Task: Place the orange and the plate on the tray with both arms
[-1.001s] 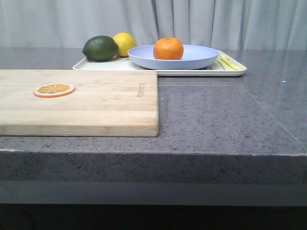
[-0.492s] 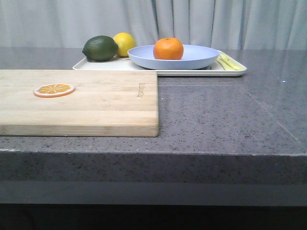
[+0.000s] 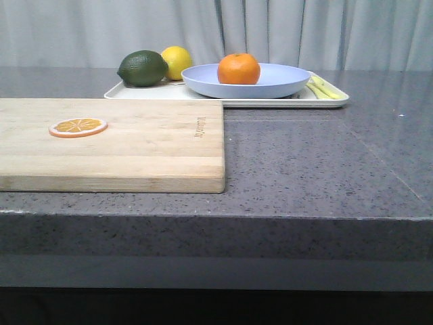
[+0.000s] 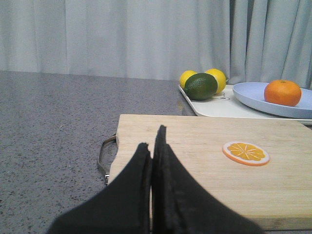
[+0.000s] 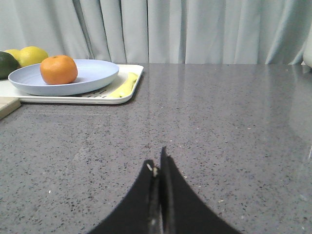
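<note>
Front view. The orange (image 3: 238,68) sits in the plate (image 3: 284,80), which rests on the tray (image 3: 270,101) at the table's (image 3: 318,162) far side. An avocado (image 3: 142,68) and lemon (image 3: 177,61) share the tray; a pale yellow object (image 3: 323,89), possibly cutlery, lies at its right end. An orange slice (image 3: 78,126) lies on the cutting board (image 3: 149,145). No hand appears.

Almost nothing differs from a second ago. In the front view the whole scene sits a hair further right: the orange (image 3: 238,68), the plate (image 3: 246,80), the tray (image 3: 226,96) and the cutting board (image 3: 111,144) shift together by the same tiny amount, so the camera seems to nudge rather than any object.
</note>
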Robot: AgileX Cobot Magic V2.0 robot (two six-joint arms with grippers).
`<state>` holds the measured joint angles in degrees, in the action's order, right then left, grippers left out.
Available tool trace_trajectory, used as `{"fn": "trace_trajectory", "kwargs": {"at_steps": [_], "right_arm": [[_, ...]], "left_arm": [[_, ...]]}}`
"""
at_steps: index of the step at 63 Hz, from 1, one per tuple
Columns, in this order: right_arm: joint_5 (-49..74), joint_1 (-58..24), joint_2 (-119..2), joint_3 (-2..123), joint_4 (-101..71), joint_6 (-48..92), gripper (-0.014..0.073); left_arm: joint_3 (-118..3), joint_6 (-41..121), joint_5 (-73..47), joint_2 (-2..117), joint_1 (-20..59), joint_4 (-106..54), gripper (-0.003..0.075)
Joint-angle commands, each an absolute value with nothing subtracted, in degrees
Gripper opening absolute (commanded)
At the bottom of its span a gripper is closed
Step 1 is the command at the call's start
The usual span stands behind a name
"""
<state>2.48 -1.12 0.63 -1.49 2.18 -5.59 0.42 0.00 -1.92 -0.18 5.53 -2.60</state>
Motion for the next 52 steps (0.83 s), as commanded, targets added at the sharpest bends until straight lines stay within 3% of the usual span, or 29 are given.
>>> {"fn": "trace_trajectory", "kwargs": {"at_steps": [1,52], "right_arm": [[-2.5,-0.7,1.7,-0.1,2.9,-5.6,-0.0117],[-2.5,-0.7,1.7,-0.1,2.9,-5.6,-0.0117]], "left_arm": [[1.9,-0.5,2.7,-1.3,4.1,-2.5,-0.002],[1.9,-0.5,2.7,-1.3,4.3,-2.5,-0.002]]}}
